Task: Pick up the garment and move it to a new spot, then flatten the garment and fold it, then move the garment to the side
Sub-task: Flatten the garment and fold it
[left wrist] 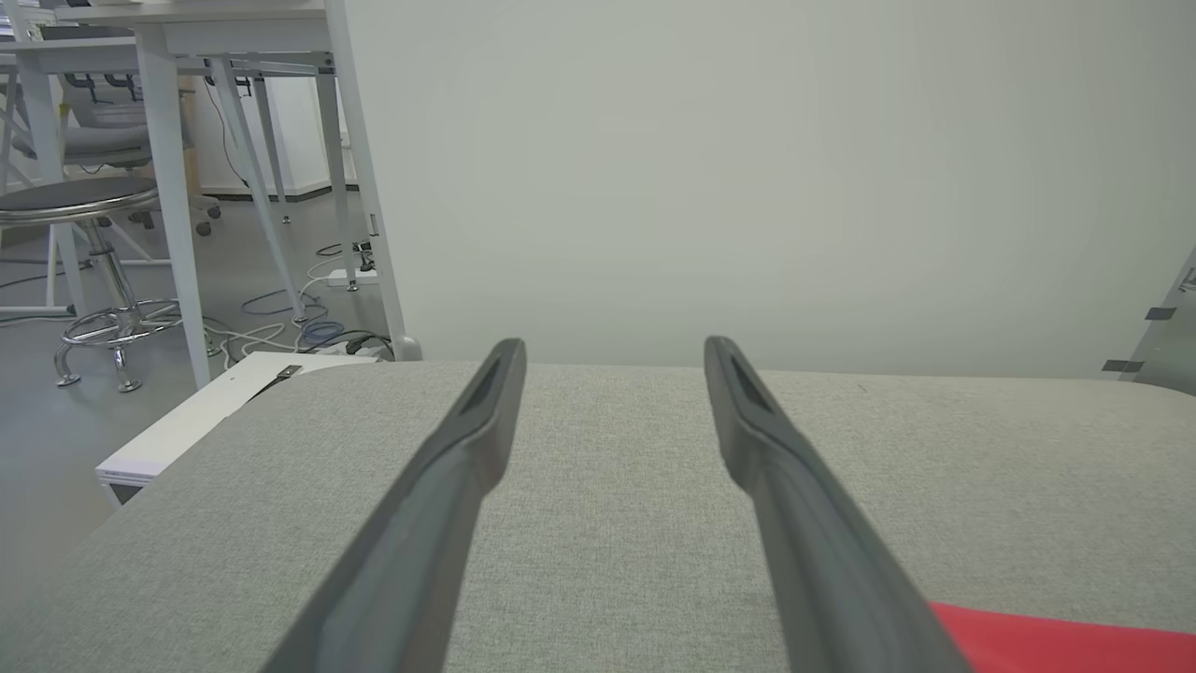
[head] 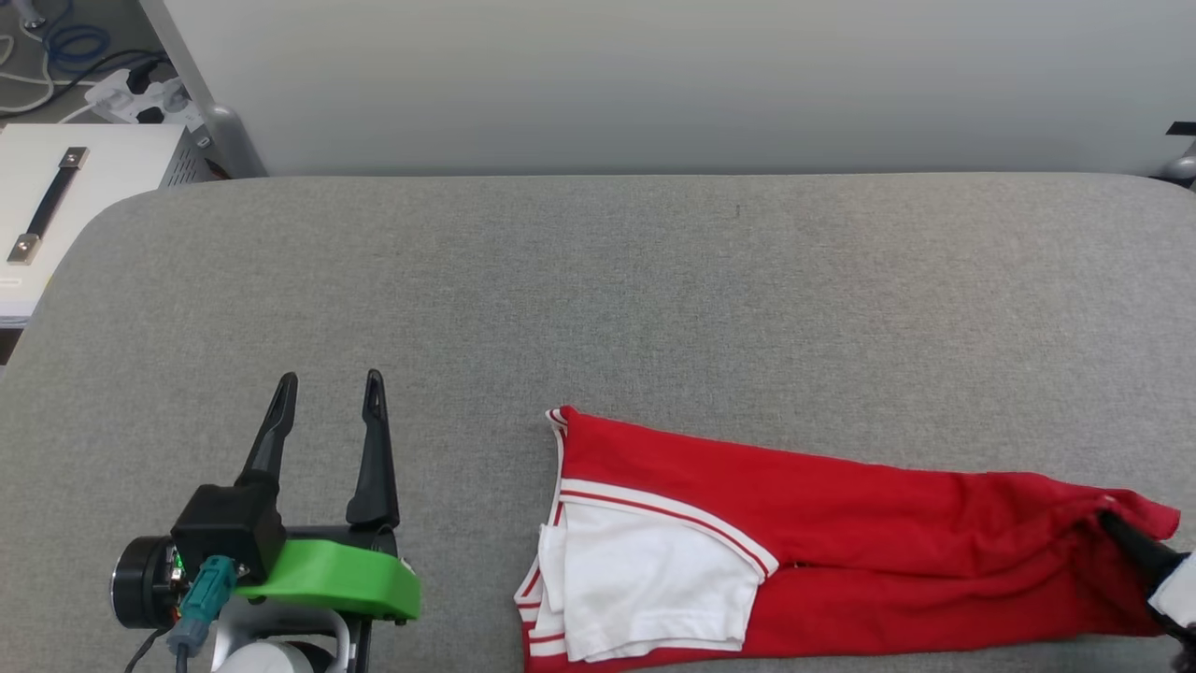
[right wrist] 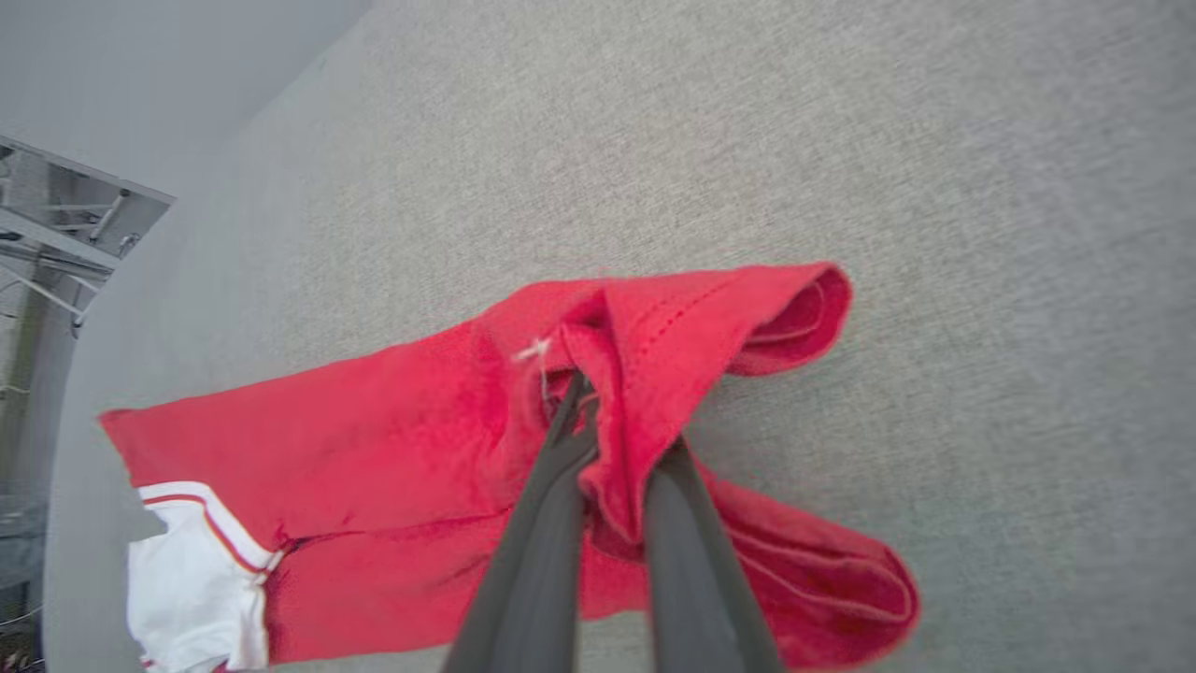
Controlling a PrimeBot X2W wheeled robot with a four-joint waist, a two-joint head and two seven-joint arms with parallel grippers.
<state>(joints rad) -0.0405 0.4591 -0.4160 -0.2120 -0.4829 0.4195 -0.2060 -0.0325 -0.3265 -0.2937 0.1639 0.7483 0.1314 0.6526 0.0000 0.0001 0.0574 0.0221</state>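
I'm seeing the red jersey (head: 841,523) lying folded lengthwise on the grey padded table (head: 654,280), near its front edge, with its white sleeve (head: 645,579) on the left. My right gripper (right wrist: 617,421) is pinching a fold of cloth at the jersey's right end. My left gripper (head: 331,379) is hovering with its fingers spread wide, well apart from the cloth.
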